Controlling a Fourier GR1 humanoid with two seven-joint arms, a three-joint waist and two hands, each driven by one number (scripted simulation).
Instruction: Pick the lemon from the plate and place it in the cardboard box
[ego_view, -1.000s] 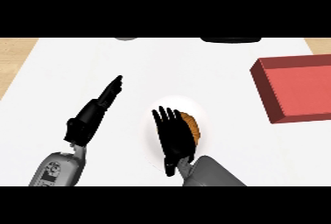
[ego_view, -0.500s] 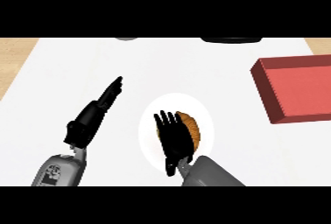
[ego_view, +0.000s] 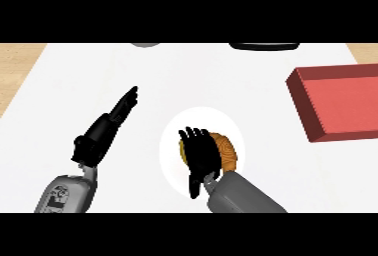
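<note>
In the head view, our right black hand (ego_view: 198, 155) lies over the white round plate (ego_view: 203, 116) at the lower middle of the frame. Its fingers are straight and close together against the left side of the orange-yellow round lemon (ego_view: 227, 150), not curled round it. The lemon sits on the plate, so we judge that nothing is done yet. Grasping, lifting and carrying to the red open box (ego_view: 339, 100) at the right edge all remain. Our left black hand (ego_view: 103, 132) rests at the left, fingers straight.
</note>
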